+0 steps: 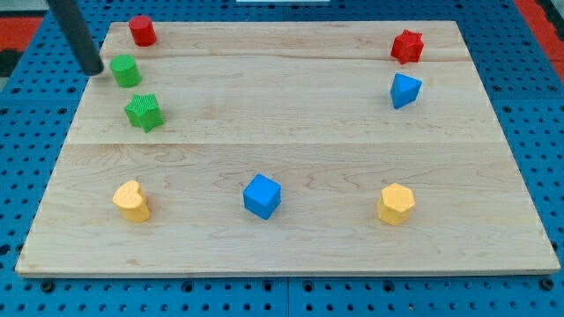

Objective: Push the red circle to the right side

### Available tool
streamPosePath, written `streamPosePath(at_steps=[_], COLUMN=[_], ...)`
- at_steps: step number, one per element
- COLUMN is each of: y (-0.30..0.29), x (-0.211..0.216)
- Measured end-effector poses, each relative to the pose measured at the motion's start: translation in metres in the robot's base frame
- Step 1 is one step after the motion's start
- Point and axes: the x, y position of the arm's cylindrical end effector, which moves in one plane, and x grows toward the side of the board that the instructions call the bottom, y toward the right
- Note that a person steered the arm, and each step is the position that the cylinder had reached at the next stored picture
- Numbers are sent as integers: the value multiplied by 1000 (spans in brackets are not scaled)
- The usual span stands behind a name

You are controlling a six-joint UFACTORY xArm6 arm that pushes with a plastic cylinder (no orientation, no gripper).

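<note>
The red circle [142, 31] stands at the board's top left corner. My tip [92, 70] is below and to the left of it, at the board's left edge, close beside the green circle [125, 70]. My tip does not touch the red circle. A red star [407, 46] sits at the top right.
A green star [143, 113] lies below the green circle. A blue block [404, 90] sits under the red star. A yellow heart [131, 201], a blue cube [262, 195] and a yellow hexagon [396, 203] stand along the bottom of the wooden board [291, 132].
</note>
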Motion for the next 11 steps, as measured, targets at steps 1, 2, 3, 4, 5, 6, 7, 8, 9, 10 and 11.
streamPosePath(at_steps=[1, 2, 3, 4, 5, 6, 7, 8, 9, 10, 11], y=[35, 33, -42, -30, -40, -12, 33, 47, 59, 38, -36], x=[0, 0, -4, -41, -72, -99, -116, -104, -97, -97, -90])
